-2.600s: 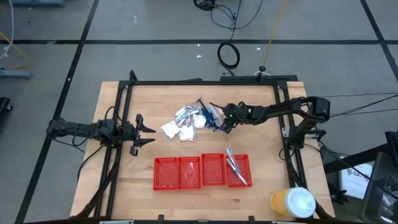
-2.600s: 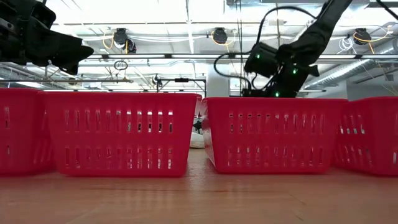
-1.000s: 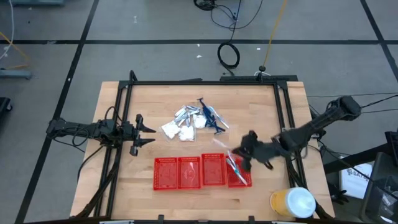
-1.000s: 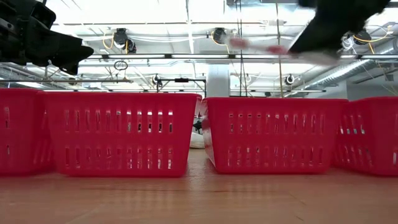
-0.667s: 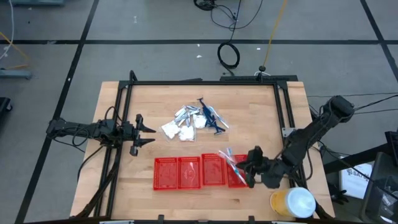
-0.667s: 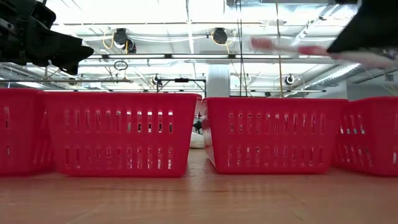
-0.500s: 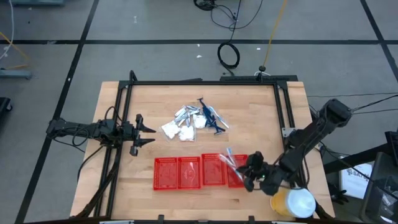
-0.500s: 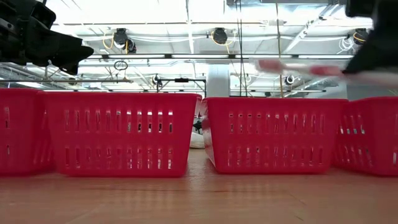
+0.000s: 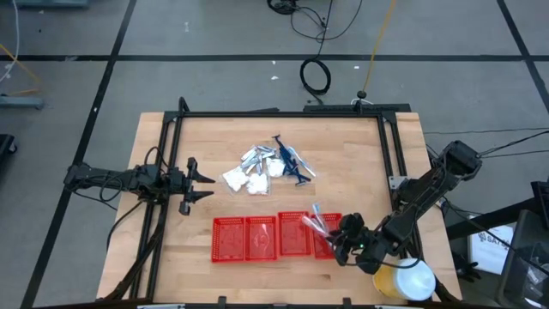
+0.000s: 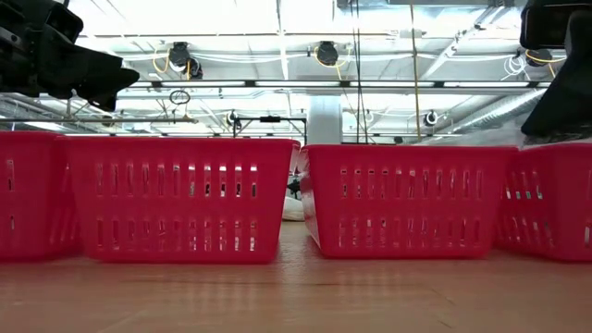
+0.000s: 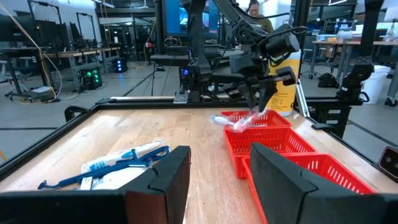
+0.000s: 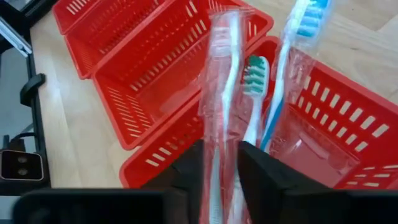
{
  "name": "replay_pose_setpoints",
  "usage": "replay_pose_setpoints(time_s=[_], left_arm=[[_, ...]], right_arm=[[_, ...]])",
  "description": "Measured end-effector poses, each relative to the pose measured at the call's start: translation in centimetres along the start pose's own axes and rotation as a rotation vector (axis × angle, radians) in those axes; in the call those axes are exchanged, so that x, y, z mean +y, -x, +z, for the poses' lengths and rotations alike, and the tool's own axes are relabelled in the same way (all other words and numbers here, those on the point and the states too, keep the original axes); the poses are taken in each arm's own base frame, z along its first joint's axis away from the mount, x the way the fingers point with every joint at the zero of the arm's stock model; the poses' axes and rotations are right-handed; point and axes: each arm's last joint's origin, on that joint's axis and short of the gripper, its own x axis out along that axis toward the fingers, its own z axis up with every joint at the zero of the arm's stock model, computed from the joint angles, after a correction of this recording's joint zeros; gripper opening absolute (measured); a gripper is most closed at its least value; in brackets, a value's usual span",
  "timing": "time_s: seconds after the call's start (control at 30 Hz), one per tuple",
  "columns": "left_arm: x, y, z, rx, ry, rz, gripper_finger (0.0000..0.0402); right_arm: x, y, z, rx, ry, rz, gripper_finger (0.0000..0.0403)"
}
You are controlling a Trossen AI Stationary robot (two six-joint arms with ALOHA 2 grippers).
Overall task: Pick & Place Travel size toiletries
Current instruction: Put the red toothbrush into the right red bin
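Clear-wrapped and pale, the toothbrush [image 12: 219, 106] is pinched between the fingers of the right gripper [image 9: 341, 245], which has swung away from the loose pile of toiletries [image 9: 266, 165] at the middle of the counter [image 9: 223, 137] and now hangs over the end basket [image 9: 328, 233] of the red row. A couple of seconds ago that gripper was down among the pile; a second ago it was crossing the open wood with the stick held out ahead of it; now it has settled right above the basket rim. In the right wrist view the wrapped stick reaches out past the fingertips over the basket's open mouth, just beside two wrapped toothbrushes [image 12: 273, 93] already lying inside, one with a blue and white head and one with a green one. In the left wrist view the far gripper shows above the basket with the wrapper dangling just under it.

So the carry looks finished and the drop is the step in hand: the stick is not yet let go, and since it sticks out past the fingers it may catch the rim unless it is lowered further.

The left gripper [image 9: 199, 183] waits with its fingers spread, well to the side of the pile, holding nothing. The other three baskets [image 9: 261, 238] look empty but for a clear, pale item in the second from the left.
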Motion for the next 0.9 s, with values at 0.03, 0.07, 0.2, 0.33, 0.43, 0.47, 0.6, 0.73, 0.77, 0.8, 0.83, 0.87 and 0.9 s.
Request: replay_pose_setpoints(time_s=[0.03, 0.07, 0.2, 0.33, 0.43, 0.47, 0.6, 0.73, 0.77, 0.8, 0.83, 0.87, 0.9], left_arm=[[0.0, 0.0, 0.0, 0.000, 0.000, 0.000, 0.0166], [0.0, 0.0, 0.0, 0.000, 0.000, 0.000, 0.0166], [0.0, 0.0, 0.0, 0.000, 0.000, 0.000, 0.0166], [0.0, 0.0, 0.0, 0.000, 0.000, 0.000, 0.0166], [0.0, 0.0, 0.0, 0.000, 0.000, 0.000, 0.0166], [0.0, 0.0, 0.0, 0.000, 0.000, 0.000, 0.0166], [0.0, 0.0, 0.0, 0.000, 0.000, 0.000, 0.0166], [0.0, 0.0, 0.0, 0.000, 0.000, 0.000, 0.0166], [0.0, 0.0, 0.0, 0.000, 0.000, 0.000, 0.0166], [0.0, 0.0, 0.0, 0.000, 0.000, 0.000, 0.0166], [0.0, 0.0, 0.0, 0.000, 0.000, 0.000, 0.0166], [0.0, 0.0, 0.0, 0.000, 0.000, 0.000, 0.0166], [0.0, 0.0, 0.0, 0.000, 0.000, 0.000, 0.0166]], right_arm=[[0.0, 0.0, 0.0, 0.000, 0.002, -0.002, 0.0112], [0.0, 0.0, 0.0, -0.002, 0.004, -0.004, 0.0123], [0.0, -0.1, 0.2, -0.032, 0.027, -0.008, 0.0160], [0.3, -0.3, 0.6, -0.070, 0.078, 0.013, 0.0180], [0.8, -0.4, 1.0, -0.088, 0.141, 0.047, 0.0186], [0.9, -0.5, 1.1, -0.096, 0.169, 0.057, 0.0186], [1.3, -1.0, 2.1, -0.142, 0.307, 0.068, 0.0183], [1.4, -2.0, 3.9, -0.197, 0.407, 0.063, 0.0168], [1.5, -2.4, 4.4, -0.197, 0.431, 0.076, 0.0162], [1.6, -2.7, 4.8, -0.193, 0.456, 0.093, 0.0155], [1.6, -3.1, 5.2, -0.189, 0.480, 0.107, 0.0146], [1.6, -3.4, 5.5, -0.187, 0.497, 0.120, 0.0136], [1.6, -3.8, 5.9, -0.184, 0.513, 0.134, 0.0125]])
